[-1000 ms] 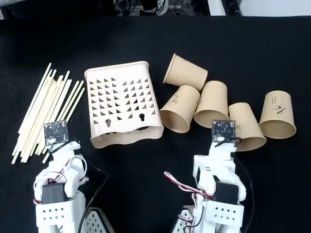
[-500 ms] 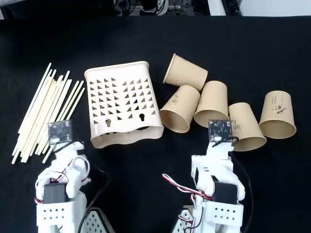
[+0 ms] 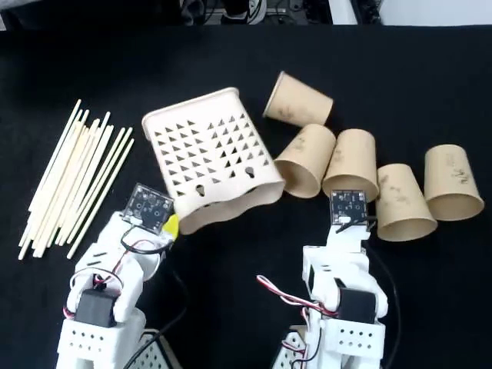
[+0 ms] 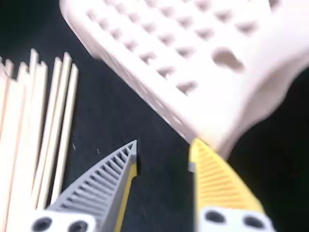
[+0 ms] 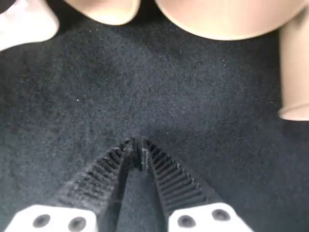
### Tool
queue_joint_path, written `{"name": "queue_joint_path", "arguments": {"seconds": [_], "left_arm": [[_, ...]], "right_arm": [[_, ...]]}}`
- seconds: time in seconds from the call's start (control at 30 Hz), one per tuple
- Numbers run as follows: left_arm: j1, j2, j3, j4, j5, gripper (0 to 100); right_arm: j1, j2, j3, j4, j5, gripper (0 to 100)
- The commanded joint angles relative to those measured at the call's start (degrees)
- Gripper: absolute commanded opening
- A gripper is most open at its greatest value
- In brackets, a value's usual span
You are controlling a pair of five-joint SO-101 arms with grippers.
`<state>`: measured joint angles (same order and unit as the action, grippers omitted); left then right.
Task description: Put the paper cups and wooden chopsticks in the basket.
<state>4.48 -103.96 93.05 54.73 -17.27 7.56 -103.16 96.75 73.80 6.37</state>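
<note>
Between chopsticks (image 3: 69, 181) and cups (image 3: 350, 165), basket (image 3: 211, 157) lying on its side: likely light, stiff, slick plastic, so take it by the rim wall beside your spread left gripper (image 4: 163, 145); your right gripper (image 5: 137, 142) is pressed together near the cups.

No text can be read (the paper cups (image 3: 451, 184) bear small illegible marks).

Bare table (image 3: 137, 177) between chopsticks (image 3: 73, 181) and basket (image 3: 211, 157); paper cups (image 3: 352, 163) close beside basket.
</note>
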Motion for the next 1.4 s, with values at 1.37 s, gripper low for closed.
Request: {"name": "queue_joint_path", "arguments": {"seconds": [1.37], "left_arm": [[-4.8, 49.4, -14.1, -35.5, 17.5, 10]], "right_arm": [[-0.2, -3.8, -0.2, 0.2, 0.0, 1.5]]}}
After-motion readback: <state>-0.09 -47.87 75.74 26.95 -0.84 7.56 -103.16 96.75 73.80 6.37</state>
